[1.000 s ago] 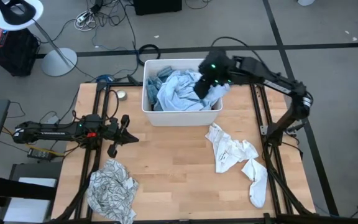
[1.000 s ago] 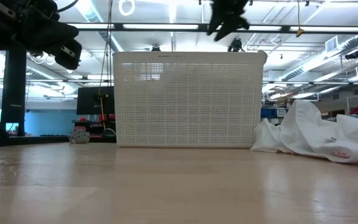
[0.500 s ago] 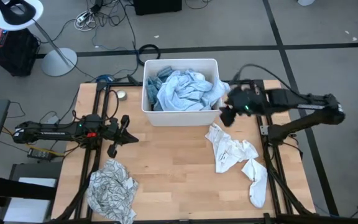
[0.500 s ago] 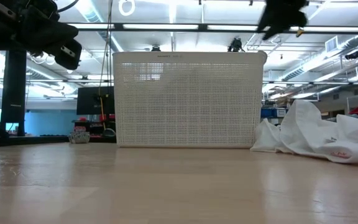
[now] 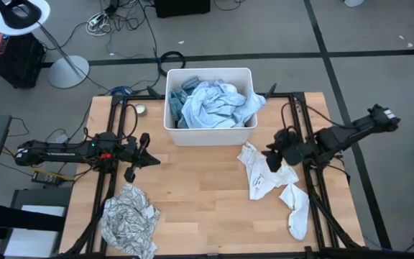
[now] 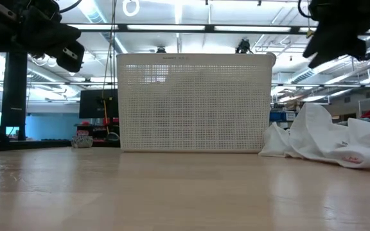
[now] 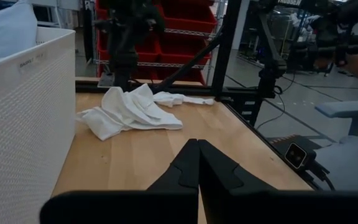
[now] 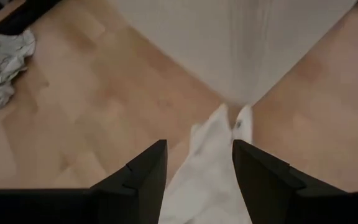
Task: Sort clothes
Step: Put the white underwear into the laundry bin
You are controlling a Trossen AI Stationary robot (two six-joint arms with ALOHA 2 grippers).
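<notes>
Hovering over the white garment (image 5: 264, 173), the right hand (image 5: 274, 160) was spread and empty, the cloth directly beneath it, its crumpled length trailing toward the bench's near right corner into a white sock (image 5: 297, 212). Soft, limp cotton, no firm edge. Farther left, the left hand (image 5: 144, 151) waited pressed together; the tub (image 5: 208, 135) beyond held blue shirts (image 5: 210, 104)

Matt wooden table (image 5: 192, 187), perforated white plastic tub (image 5: 208, 134), soft crumpled cloth garments (image 5: 264, 175)
</notes>
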